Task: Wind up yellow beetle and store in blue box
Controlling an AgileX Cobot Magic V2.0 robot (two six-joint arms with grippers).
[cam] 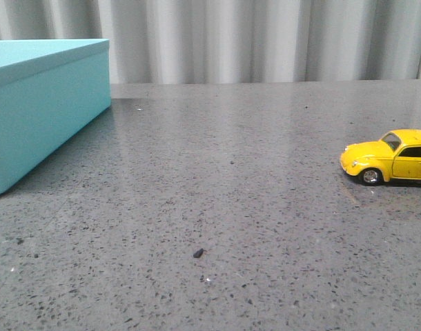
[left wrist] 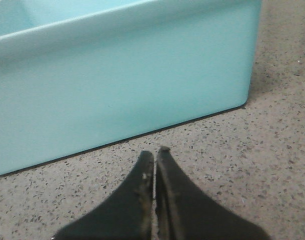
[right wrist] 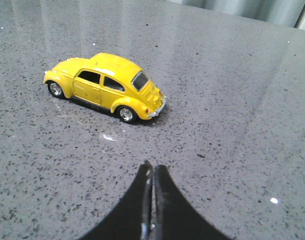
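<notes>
The yellow beetle [cam: 393,157] stands on its wheels at the right edge of the front view, nose to the left. It also shows in the right wrist view [right wrist: 106,86], a short way beyond my right gripper [right wrist: 153,167], which is shut and empty, apart from the car. The blue box [cam: 38,103] stands at the far left of the table. In the left wrist view its side wall [left wrist: 122,85] fills the frame just beyond my left gripper [left wrist: 155,152], which is shut and empty over the table. Neither gripper shows in the front view.
The grey speckled tabletop [cam: 224,207] stretches between box and car. A small dark speck [cam: 198,253] lies near the front middle. A grey pleated curtain [cam: 266,38] hangs behind the table's far edge.
</notes>
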